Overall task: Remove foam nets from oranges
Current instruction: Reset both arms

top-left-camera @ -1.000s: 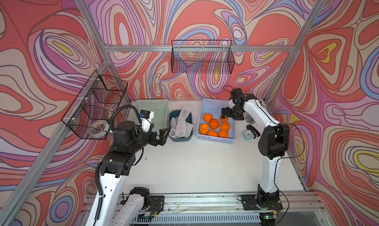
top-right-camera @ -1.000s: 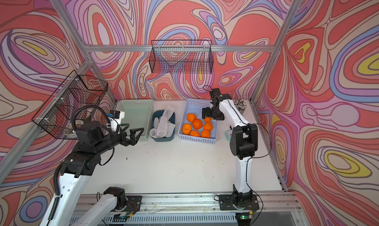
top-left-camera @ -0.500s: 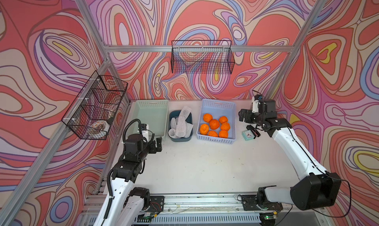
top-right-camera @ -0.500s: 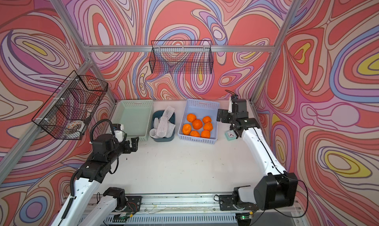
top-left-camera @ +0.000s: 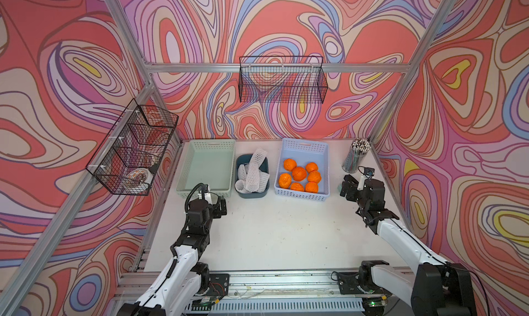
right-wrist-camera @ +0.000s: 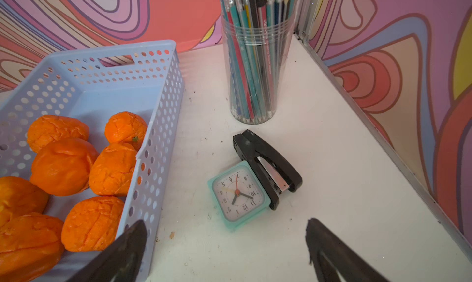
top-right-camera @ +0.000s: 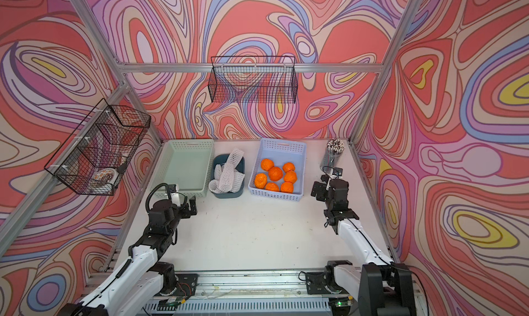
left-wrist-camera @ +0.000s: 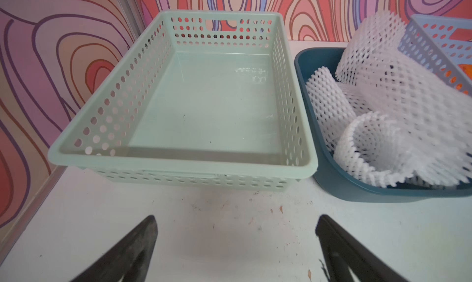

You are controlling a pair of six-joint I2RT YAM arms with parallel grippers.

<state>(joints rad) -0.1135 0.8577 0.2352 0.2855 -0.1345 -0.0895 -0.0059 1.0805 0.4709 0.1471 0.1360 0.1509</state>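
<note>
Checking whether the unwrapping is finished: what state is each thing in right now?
Oranges, all seven bare, in the blue basket.
Foam nets, off the fruit, piled in the dark bin.
Green basket, empty.
Left end effector, open, empty.
Right end effector, open, empty.
Pencil cup, upright, full.
Clock, lying face up.
Stapler, closed, against the clock.

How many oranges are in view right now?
7 oranges, all bare in the blue basket: two at the back, two in the middle, three along the front. The nets heaped in the tub look empty, though one could be hidden beneath.
</note>
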